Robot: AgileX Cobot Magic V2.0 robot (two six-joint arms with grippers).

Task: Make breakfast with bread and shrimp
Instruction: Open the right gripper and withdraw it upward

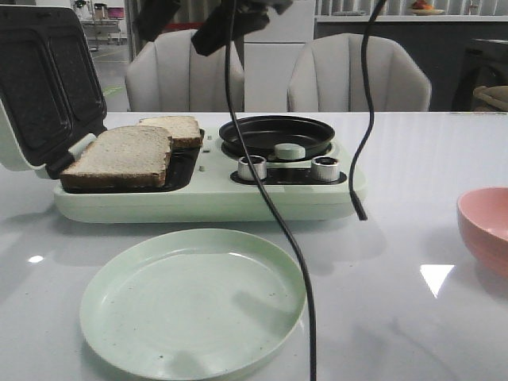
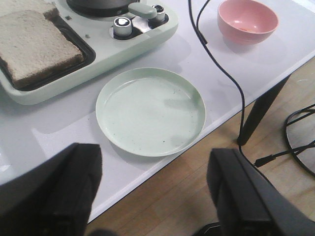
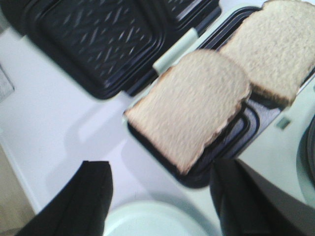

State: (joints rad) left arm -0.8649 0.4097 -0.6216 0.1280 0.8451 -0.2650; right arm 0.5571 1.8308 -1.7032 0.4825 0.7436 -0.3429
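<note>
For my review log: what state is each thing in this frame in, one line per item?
Sandwich maker lid: open, tilted back.
Near bread slice: lying on the sandwich plate, overhanging its edge.
Far bread slice: lying on the plate, its edge under the near slice.
Small black pan: on the appliance, empty.
Green plate: empty.
Pink bowl: upright, empty.
Left claw: open, holding nothing.
Right claw: open, holding nothing.

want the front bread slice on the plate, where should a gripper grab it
Grip the near bread slice at its front crust edge, coming from the plate side. That edge overhangs the sandwich maker's tray, giving a finger room underneath, while the far edge lies against the second slice.
</note>
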